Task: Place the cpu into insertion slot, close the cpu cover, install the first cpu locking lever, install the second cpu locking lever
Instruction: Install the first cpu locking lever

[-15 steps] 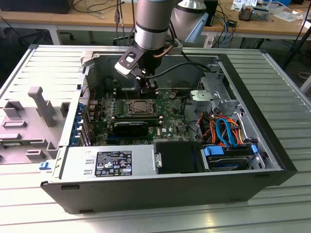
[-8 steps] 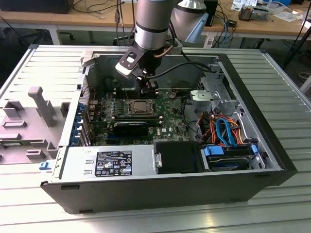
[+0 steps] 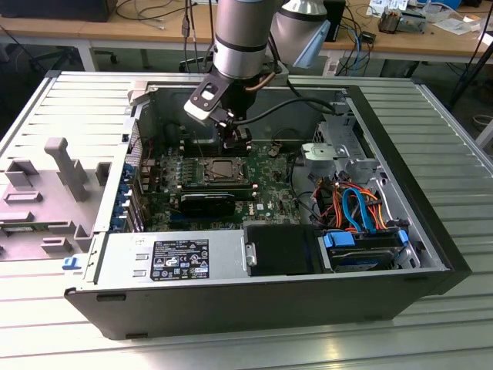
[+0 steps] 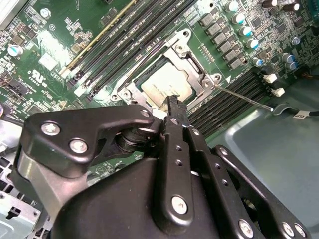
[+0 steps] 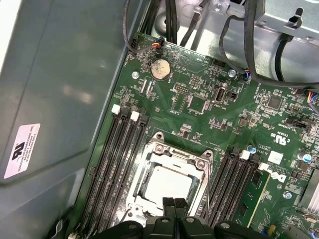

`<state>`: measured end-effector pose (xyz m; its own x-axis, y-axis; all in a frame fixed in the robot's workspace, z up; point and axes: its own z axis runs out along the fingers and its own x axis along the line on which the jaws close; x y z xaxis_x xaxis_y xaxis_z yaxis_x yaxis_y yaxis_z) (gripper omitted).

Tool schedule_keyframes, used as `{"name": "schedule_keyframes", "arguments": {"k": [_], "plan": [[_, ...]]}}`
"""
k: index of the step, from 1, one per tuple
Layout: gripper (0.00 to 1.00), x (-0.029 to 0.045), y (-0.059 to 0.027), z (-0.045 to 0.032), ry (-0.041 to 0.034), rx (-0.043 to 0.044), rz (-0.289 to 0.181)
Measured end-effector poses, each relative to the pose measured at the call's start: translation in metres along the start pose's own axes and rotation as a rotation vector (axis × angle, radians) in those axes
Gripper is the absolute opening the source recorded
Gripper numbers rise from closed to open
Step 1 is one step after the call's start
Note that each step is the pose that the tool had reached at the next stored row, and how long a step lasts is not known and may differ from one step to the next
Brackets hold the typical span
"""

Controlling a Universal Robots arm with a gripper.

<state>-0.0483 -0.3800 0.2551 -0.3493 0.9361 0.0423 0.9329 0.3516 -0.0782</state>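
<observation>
The cpu (image 5: pixel 168 183) lies in the insertion slot (image 5: pixel 147 175) on the green board, its silver top showing through the window of the cpu cover (image 5: pixel 175 153), which lies flat around it. In the second wrist view the cpu (image 4: pixel 162 85) sits inside the cover (image 4: pixel 192 62), and a thin locking lever (image 4: pixel 244 98) sticks out from the socket's corner over the black memory slots. My gripper (image 5: pixel 174 202) is shut, its fingertips pressed together just above the socket's edge and holding nothing. In the exterior view the gripper (image 3: pixel 236 146) hangs over the socket (image 3: pixel 223 169) inside the open computer case.
Black memory slots (image 5: pixel 112 164) flank the socket on both sides. Cables (image 3: pixel 356 204) and a drive bay fill the case at the exterior view's right. A power supply (image 3: pixel 173 258) lies along the front wall. The grey case wall (image 5: pixel 55 99) stands close beside the board.
</observation>
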Motion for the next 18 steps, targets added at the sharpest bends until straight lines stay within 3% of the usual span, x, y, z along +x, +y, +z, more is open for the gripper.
{"name": "schedule_keyframes", "arguments": {"k": [18], "plan": [[0.11, 0.0, 0.0, 0.0, -0.0059, 0.0032, -0.075]]}}
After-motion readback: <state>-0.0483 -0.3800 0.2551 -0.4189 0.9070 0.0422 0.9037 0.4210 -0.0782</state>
